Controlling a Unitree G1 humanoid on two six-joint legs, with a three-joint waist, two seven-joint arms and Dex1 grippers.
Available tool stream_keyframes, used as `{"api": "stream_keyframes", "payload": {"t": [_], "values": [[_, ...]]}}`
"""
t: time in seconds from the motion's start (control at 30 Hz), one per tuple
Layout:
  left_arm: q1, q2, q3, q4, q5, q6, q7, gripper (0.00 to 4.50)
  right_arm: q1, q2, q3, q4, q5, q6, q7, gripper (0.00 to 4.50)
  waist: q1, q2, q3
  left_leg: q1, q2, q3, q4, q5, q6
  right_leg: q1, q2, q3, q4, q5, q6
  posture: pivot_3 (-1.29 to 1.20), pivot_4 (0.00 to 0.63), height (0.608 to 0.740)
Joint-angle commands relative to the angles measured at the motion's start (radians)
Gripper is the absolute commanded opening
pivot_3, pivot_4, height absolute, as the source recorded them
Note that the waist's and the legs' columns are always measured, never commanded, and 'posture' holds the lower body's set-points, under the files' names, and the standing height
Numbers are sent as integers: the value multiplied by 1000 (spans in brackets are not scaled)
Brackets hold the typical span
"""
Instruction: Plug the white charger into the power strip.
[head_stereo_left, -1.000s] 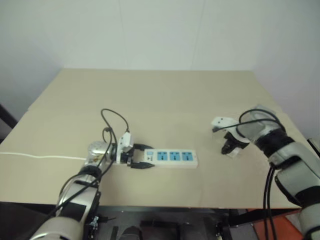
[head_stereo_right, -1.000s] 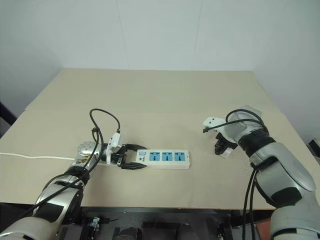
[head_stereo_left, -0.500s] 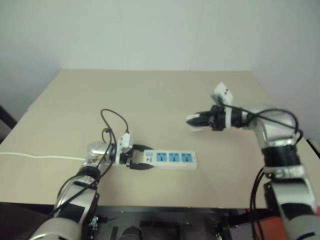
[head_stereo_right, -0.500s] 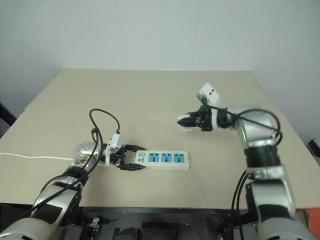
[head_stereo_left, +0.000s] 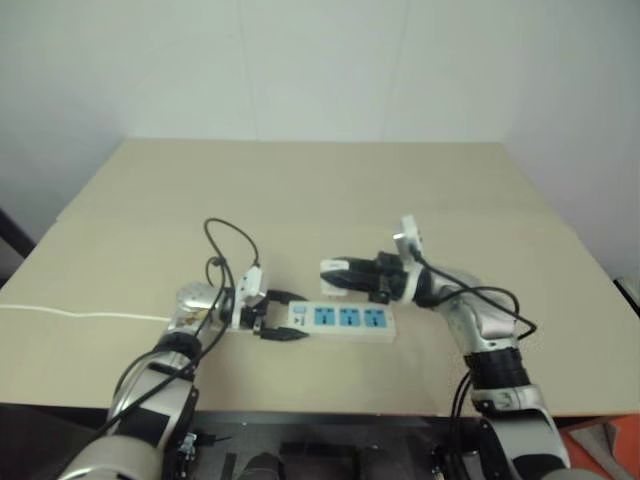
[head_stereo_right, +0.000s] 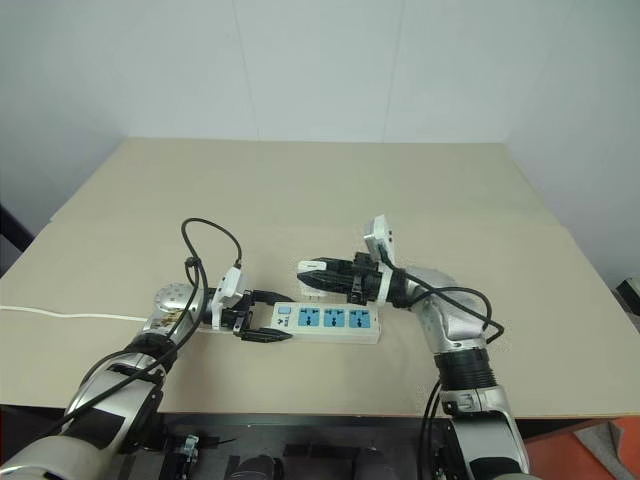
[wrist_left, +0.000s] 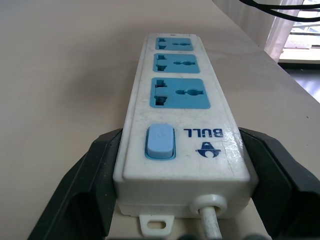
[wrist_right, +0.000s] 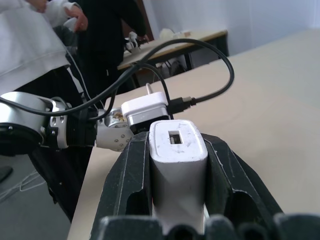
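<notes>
1. The white charger (wrist_right: 177, 150) is clamped between the right gripper's (head_stereo_right: 322, 272) closed fingers, held just above and behind the power strip (head_stereo_right: 328, 320), apparently so its prongs can be lined up with a socket.
2. The power strip lies flat on the table (head_stereo_right: 300, 190). Its switch end is pinched by the left gripper (head_stereo_right: 262, 315), closed on both sides, seemingly to steady it against the push of plugging in.
3. The strip's cord (head_stereo_left: 80, 314) trails away from that gripped end.
</notes>
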Motion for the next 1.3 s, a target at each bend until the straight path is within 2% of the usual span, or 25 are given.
{"api": "stream_keyframes", "payload": {"t": [0.03, 0.23, 0.5, 1.3], "values": [[-2, -16, -27, -14, 6, -8, -11, 3257, -4, 24, 34, 73, -31, -127, 14, 1112, 0, 0, 0, 0, 0, 0, 0, 0, 0, 0, 0, 0, 0, 0, 0, 0, 150, 740], [-3, -22, -31, -14, 7, -10, -11, 3257, -23, 33, 64, 185, -62, -236, 35, 1112, 2, 0, 0, 0, 0, 0, 0, 0, 0, 0, 0, 0, 0, 0, 0, 0, 150, 740], [-4, -23, -29, -8, 10, -14, -11, 3257, -50, 27, 58, 269, -71, -287, 38, 1112, 2, 0, 0, 0, 0, 0, 0, 0, 0, 0, 0, 0, 0, 0, 0, 0, 150, 740], [-5, -18, -19, 1, 15, -14, -11, 3257, -9, 24, 87, 304, -104, -369, 56, 1112, 1, 0, 0, 0, 0, 0, 0, 0, 0, 0, 0, 0, 0, 0, 0, 0, 150, 740]]}}
